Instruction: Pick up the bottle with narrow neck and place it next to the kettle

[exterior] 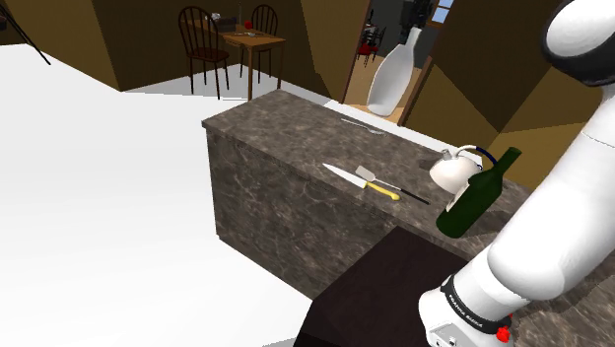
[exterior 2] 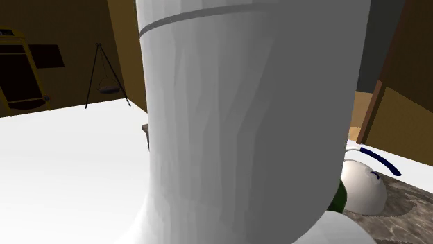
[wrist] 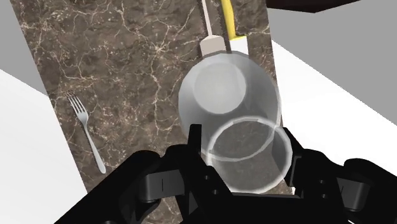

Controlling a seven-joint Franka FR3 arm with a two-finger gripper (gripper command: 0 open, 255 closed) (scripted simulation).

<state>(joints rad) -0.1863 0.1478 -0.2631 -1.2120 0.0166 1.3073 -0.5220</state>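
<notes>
1 green bottle (exterior: 475, 202) beside kettle (exterior: 453, 173)

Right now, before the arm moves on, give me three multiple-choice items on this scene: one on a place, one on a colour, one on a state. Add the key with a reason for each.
1. Where does the green bottle stand?
A) beside the kettle on the counter
B) on the floor
C) on the dining table

2. What colour is the handle of the knife?
A) red
B) yellow
C) blue

3. What state is the clear bottle in?
A) lying on the counter
B) standing upright on the counter
C) clasped in the gripper, off the counter

Key:
1 A: it rises right by the white kettle.
2 B: the handle end is plainly yellow.
3 C: the wrist view shows both fingers against it, and in the shoulder view it hangs above the counter.
</notes>
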